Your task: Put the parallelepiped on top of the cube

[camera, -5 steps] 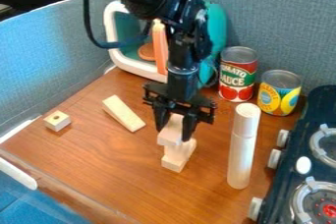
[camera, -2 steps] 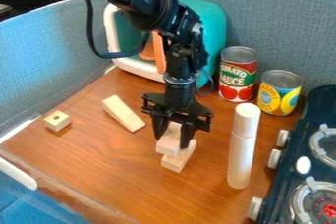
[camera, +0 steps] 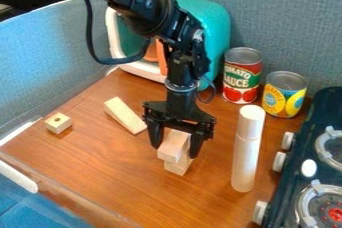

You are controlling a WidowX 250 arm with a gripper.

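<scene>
Blue-grey fabric partitions (camera: 280, 17) close in the back and left of the wooden tabletop (camera: 113, 172) we are working on. At its middle, the black fingers (camera: 196, 146) of the gripper (camera: 175, 151) stand parted, one on each side of the upper block (camera: 174, 144), and we read them as having let go of it. That pale block, which we take for the parallelepiped, rests on the lower block (camera: 178, 165), presumably the cube, though too much of it is covered for us to be sure of its shape. The upper one sits a little off-centre, its near end over the lower one. We judge it light, stiff bare wood, hard to damage and not very slippery; its long flat sides, near the middle, are the place to take hold. The stacking looks all but done to us, and what remains is to lift straight up, since a finger brushing a side could swivel or topple so light a piece. Farther out, a long pale block (camera: 125, 115) lies behind and to the left, with a small block with a hole (camera: 58, 123) beyond it. To the right we have an upright white cylinder (camera: 246, 149), then two tins (camera: 242, 76) behind it and the dark toy stove (camera: 314, 157) at the edge.
</scene>
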